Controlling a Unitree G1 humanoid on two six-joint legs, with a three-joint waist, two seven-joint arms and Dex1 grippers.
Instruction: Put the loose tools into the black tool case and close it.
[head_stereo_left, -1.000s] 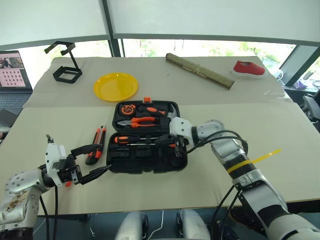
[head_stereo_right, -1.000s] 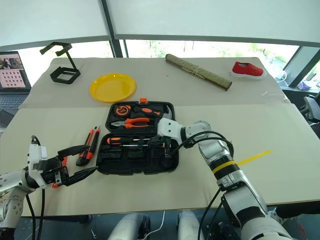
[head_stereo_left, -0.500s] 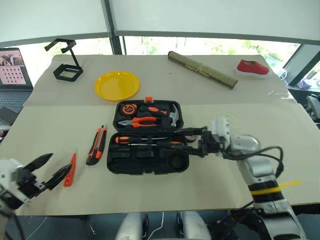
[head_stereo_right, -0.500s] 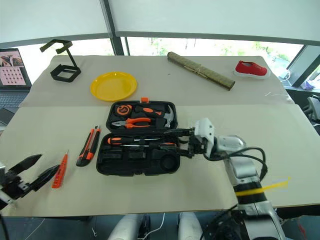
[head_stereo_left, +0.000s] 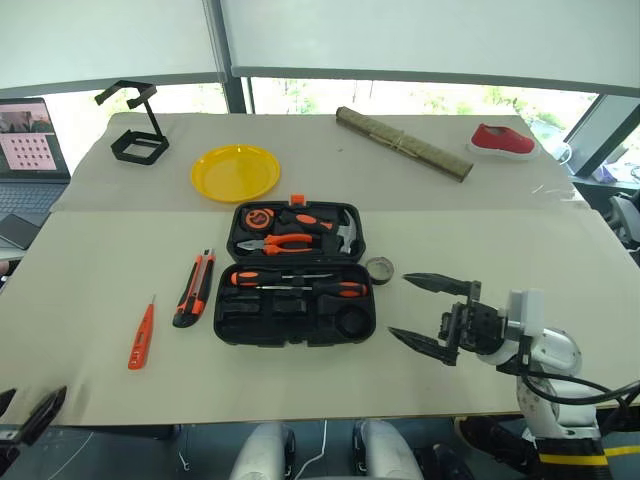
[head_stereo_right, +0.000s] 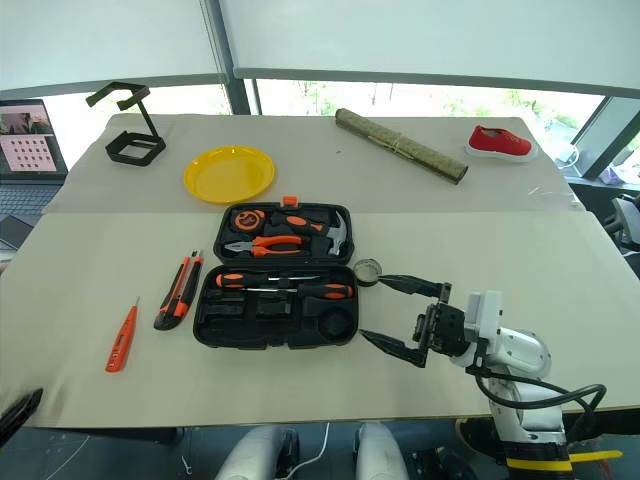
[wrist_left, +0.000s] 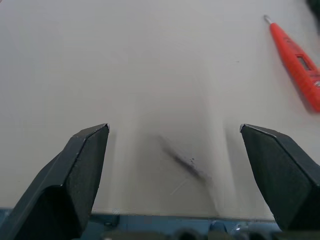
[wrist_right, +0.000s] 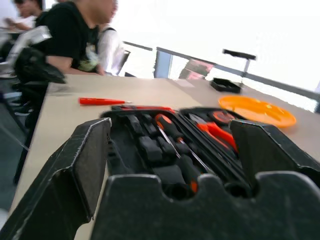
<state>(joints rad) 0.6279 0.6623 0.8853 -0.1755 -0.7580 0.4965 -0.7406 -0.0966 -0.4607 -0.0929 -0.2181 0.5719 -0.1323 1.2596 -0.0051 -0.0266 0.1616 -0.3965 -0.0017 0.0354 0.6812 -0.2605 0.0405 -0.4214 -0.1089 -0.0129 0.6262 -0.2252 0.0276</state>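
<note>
The black tool case (head_stereo_left: 228, 328) lies open at mid-table, its upper half holding pliers, a hammer and a tape measure. Two orange-black screwdrivers (head_stereo_left: 296, 283) rest in its lower half. Left of the case lies the utility knife (head_stereo_left: 193, 289), and further left the tester pen (head_stereo_left: 141, 336). The small grey tape roll (head_stereo_left: 378, 268) sits against the case's right edge. My right gripper (head_stereo_left: 428, 312) hovers open and empty to the right of the case, pointing at it. My left gripper (wrist_left: 175, 145) is open and empty at the table's near left corner, with the tester pen (wrist_left: 296, 61) ahead of it.
At the back stand a yellow plate (head_stereo_left: 234, 172), a black wire stand (head_stereo_left: 135, 125), a rolled mat (head_stereo_left: 402, 141) and a red shoe (head_stereo_left: 499, 138). A laptop (head_stereo_left: 28, 140) sits off the table's left. A seated person (wrist_right: 75, 37) is beyond the table's left side.
My right gripper opened, left the screwdriver in the case and drew back to the right. My left gripper pulled away to the near left corner, uncovering the tester pen on the table.
</note>
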